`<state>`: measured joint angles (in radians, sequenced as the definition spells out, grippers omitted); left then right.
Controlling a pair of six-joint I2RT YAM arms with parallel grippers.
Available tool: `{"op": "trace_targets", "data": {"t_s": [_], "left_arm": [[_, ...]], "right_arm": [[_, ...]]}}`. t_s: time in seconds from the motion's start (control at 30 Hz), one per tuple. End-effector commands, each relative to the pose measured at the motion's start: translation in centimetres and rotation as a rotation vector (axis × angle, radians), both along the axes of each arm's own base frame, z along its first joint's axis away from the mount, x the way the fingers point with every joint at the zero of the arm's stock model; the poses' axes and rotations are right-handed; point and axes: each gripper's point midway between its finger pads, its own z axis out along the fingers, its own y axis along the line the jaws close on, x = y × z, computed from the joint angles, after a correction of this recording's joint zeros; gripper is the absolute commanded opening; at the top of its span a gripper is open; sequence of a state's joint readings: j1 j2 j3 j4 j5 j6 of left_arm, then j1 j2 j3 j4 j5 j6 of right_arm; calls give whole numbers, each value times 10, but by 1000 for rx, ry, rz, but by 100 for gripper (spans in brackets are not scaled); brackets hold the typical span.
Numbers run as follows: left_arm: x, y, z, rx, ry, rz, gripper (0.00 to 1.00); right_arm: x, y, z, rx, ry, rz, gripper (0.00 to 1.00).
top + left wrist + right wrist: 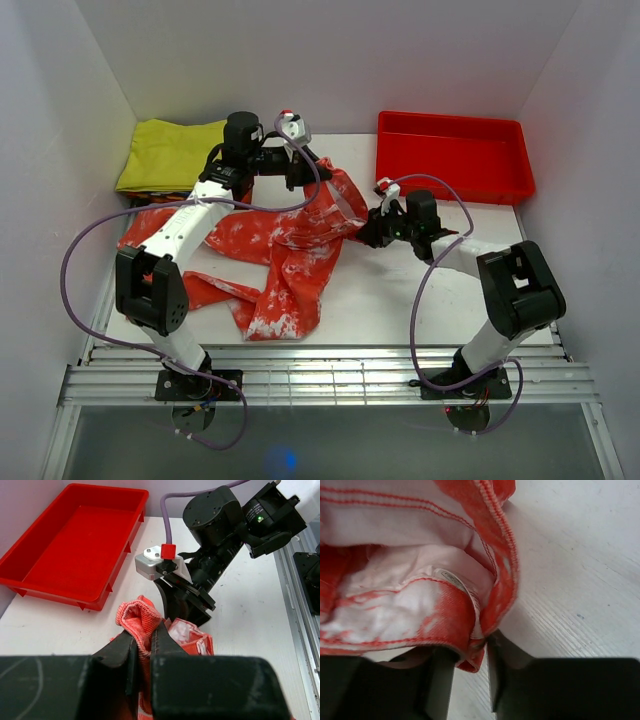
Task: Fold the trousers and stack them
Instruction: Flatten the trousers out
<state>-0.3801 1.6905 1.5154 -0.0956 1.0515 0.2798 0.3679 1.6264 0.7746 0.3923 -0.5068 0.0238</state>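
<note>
The trousers (290, 250) are red-orange cloth with white blotches. They lie crumpled across the middle of the table, with the legs trailing to the left and toward the front. My left gripper (312, 172) is shut on the waist edge at the far side; in the left wrist view its jaws (147, 632) pinch a ribbed fold of the trousers (135, 615). My right gripper (366, 232) is closing on the waist edge at the right; in the right wrist view its jaws are around a hem of the trousers (410, 605). The waist runs between the two grippers.
A rigid red plastic tray (450, 160) stands at the back right, and it also shows in the left wrist view (75, 545). A plain yellow folded garment (170, 155) lies at the back left. White walls close in three sides. The right arm (220, 520) is close to my left gripper.
</note>
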Motion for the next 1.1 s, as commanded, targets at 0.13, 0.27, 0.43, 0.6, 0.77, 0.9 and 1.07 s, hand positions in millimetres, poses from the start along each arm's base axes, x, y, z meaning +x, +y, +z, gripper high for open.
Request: {"op": "trace_targets", "data": {"t_s": [0.13,0.27,0.43,0.6,0.77,0.9,1.07], "left_arm": [[-6,24,46,-34,-102,58,0],[13,34,54,3,-214,168,0],[47,41,53,11,-292,328,0],[53,-14,39,-18,-287,250,0],[26,-139,2,-42,-274,65,0],[14,-225,-29,-69,-216,3,6],[25,-271,-42,-113,-170,43,94]], "right_arm": [[-4,14,47,37,-99,88,8],[-75,-13,56,-55,28,195,8],[-156,-57,83,-174,-26,298,8],[-196,-77,137,-229,-199,380,8],[-231,-94,166,-296,-240,454,8],[-236,-131,175,-482,-269,361,24],[-220,-176,214,-649,-384,96,100]]}}
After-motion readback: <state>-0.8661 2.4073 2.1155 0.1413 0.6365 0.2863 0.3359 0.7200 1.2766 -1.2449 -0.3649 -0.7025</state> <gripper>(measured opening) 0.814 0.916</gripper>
